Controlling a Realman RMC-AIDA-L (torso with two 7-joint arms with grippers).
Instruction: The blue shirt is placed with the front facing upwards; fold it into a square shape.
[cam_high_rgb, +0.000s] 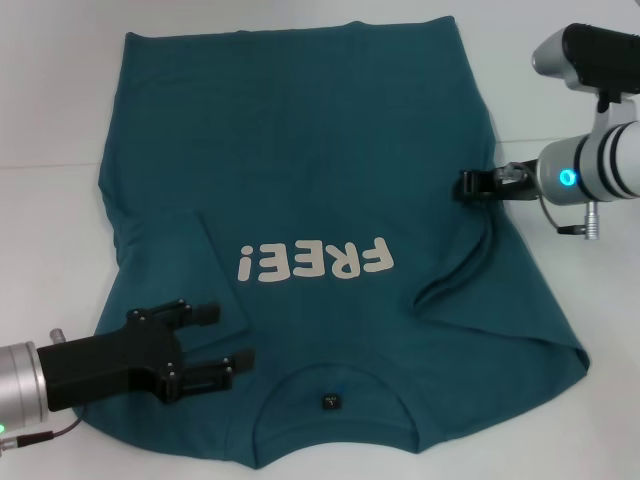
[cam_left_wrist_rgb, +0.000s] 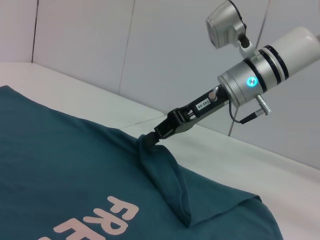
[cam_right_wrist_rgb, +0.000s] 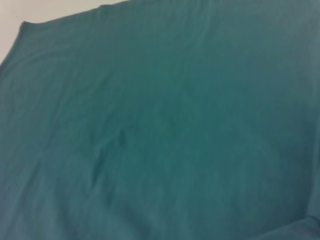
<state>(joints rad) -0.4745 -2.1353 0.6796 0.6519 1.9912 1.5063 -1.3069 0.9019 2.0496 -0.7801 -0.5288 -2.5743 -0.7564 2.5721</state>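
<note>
While the blue shirt (cam_high_rgb: 310, 190) is lying front-up on the white table (cam_high_rgb: 50, 120) with its collar nearest the robot, the right gripper (cam_high_rgb: 468, 184) is pinching the shirt's right edge, fingers closed on a bunched fold. Left gripper (cam_high_rgb: 228, 340) is hovering over the left shoulder area with its fingers spread apart, holding nothing

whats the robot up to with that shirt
It is folding a blue shirt that lies face up on a white table, the "FREE!" print showing. The right gripper has pinched the shirt's edge on the robot's right and the cloth there is bunched into a ridge. The left gripper is open, over the sleeve area near the collar. That left sleeve already looks tucked inward.
</note>
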